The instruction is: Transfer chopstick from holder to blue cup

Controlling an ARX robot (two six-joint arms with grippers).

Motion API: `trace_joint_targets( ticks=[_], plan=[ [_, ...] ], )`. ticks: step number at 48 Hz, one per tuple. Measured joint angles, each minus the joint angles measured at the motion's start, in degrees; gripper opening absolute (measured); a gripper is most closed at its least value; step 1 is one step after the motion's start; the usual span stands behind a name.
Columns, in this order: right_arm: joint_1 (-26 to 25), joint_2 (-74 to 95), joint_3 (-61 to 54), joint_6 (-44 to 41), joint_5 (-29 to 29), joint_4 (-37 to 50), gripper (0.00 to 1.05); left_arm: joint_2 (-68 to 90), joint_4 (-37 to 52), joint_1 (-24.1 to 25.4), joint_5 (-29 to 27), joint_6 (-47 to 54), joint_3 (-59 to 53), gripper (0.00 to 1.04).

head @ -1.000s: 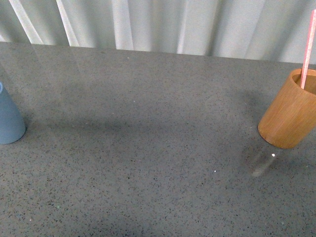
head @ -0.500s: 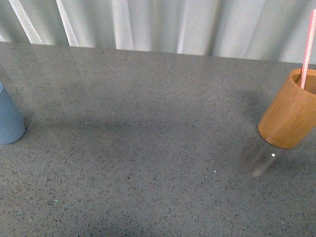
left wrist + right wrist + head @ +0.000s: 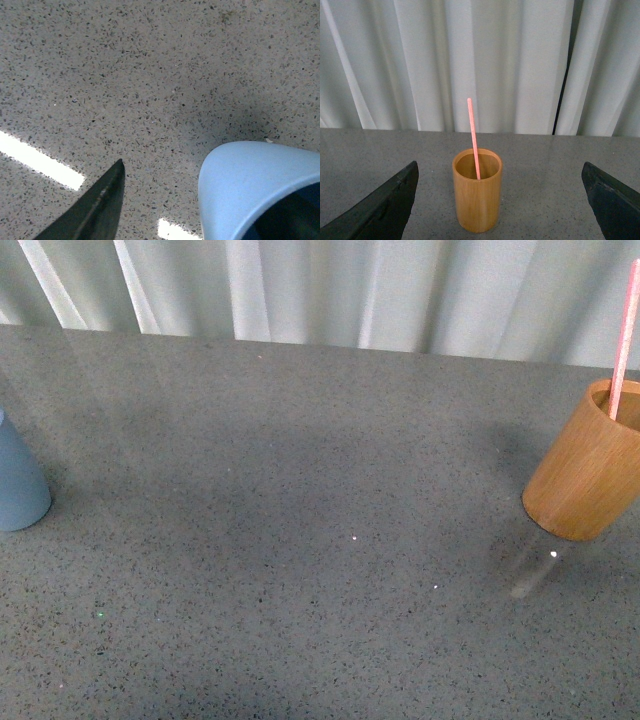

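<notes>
Front view: the chopstick (image 3: 624, 340) stands in the holder (image 3: 585, 475), well apart from the blue cup (image 3: 18, 480). The left gripper (image 3: 100, 200) hangs just beside the blue cup, and it is open, though I cannot tell whether it is closing. The right gripper (image 3: 500, 167), jaws wide apart, frames the holder ahead, likely readying a grasp.

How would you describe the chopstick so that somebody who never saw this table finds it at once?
On the speckled grey table, look to the robot's right side for the orange-brown wooden cylinder holder. From its mouth rises a thin, straight pink stick, slightly tilted; nothing else here is so long and slender.
</notes>
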Motion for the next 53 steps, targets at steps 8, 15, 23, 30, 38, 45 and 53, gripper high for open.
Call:
trace_joint_targets(
  ticks=[8,15,23,30,38,45,53],
  plan=[
    [0.0,0.0,0.0,0.0,0.0,0.0,0.95,0.1,-0.9,-0.2,2.2,1.2,0.3,0.48],
    [0.0,0.0,0.0,0.0,0.0,0.0,0.95,-0.9,-2.6,-1.2,3.9,2.8,0.3,0.30],
    [0.0,0.0,0.0,0.0,0.0,0.0,0.95,-3.3,-5.4,-2.9,4.1,5.4,0.3,0.08],
    [0.0,0.0,0.0,0.0,0.0,0.0,0.95,-5.1,-8.6,-5.4,4.5,6.9,1.9,0.03],
    [0.0,0.0,0.0,0.0,0.0,0.0,0.95,-5.4,-11.9,-9.4,3.7,7.2,5.8,0.03],
    [0.0,0.0,0.0,0.0,0.0,0.0,0.95,-5.4,-15.7,-15.8,4.1,6.9,11.1,0.03],
    [0.0,0.0,0.0,0.0,0.0,0.0,0.95,-4.7,-17.9,-22.2,3.9,5.8,14.8,0.03]
  ],
)
